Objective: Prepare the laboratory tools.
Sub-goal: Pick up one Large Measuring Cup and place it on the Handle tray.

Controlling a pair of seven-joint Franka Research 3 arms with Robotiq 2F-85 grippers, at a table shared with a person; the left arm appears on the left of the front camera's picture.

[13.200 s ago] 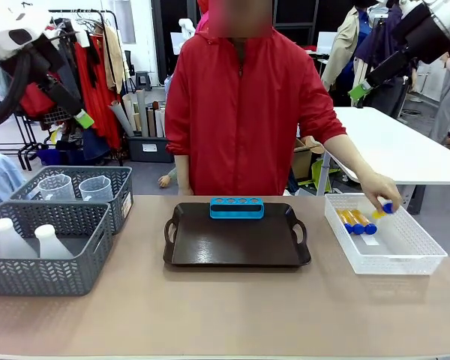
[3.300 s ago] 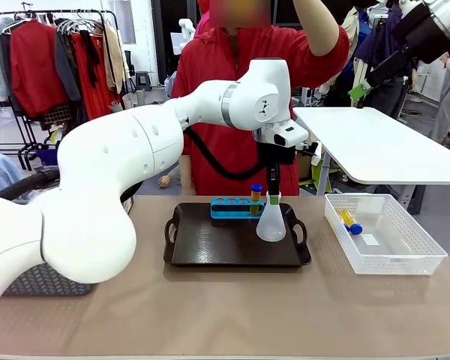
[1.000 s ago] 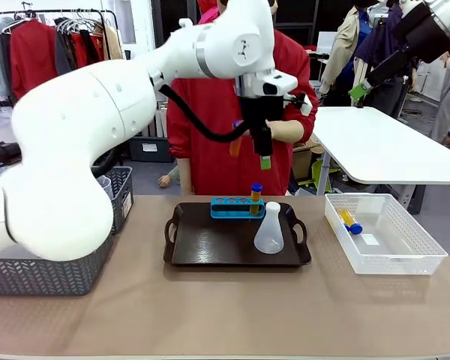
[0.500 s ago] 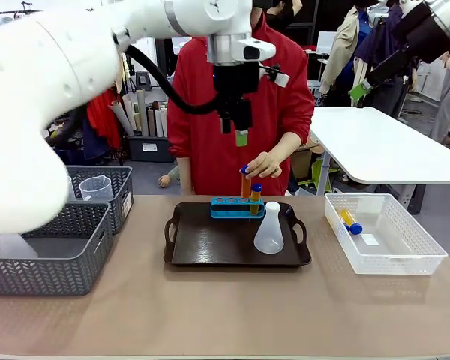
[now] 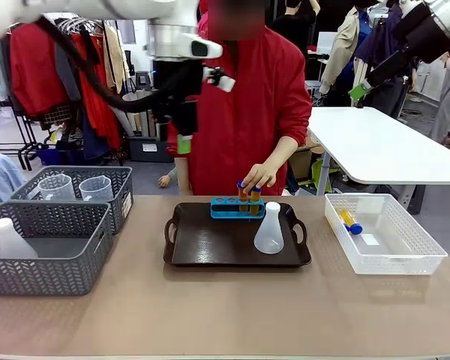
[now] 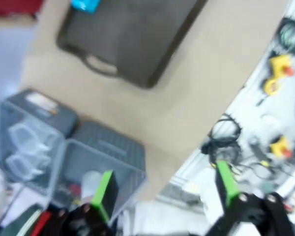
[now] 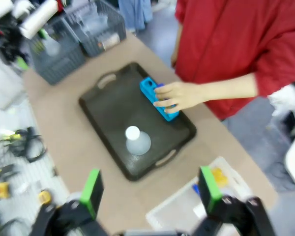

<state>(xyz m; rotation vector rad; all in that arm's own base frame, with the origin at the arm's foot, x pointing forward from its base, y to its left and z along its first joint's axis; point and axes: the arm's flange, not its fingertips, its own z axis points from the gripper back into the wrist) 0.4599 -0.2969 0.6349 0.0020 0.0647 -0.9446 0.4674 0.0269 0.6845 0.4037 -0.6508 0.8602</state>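
The left gripper [image 5: 181,141] hangs wide and empty over the tabletop's left rear, probably bound for the measuring jugs [image 5: 96,187]. The person's hand [image 5: 260,175] seats a test tube [image 5: 242,197] in the blue rack [image 5: 236,208] at the tray's [image 5: 210,251] far edge. The conical flask [image 5: 268,229] stands toward its right edge. The right gripper [image 7: 151,189] is wide and idle.

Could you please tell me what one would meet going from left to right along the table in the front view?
Grey baskets → blue rack on the dark tray → conical flask on the same tray → white mesh bin.
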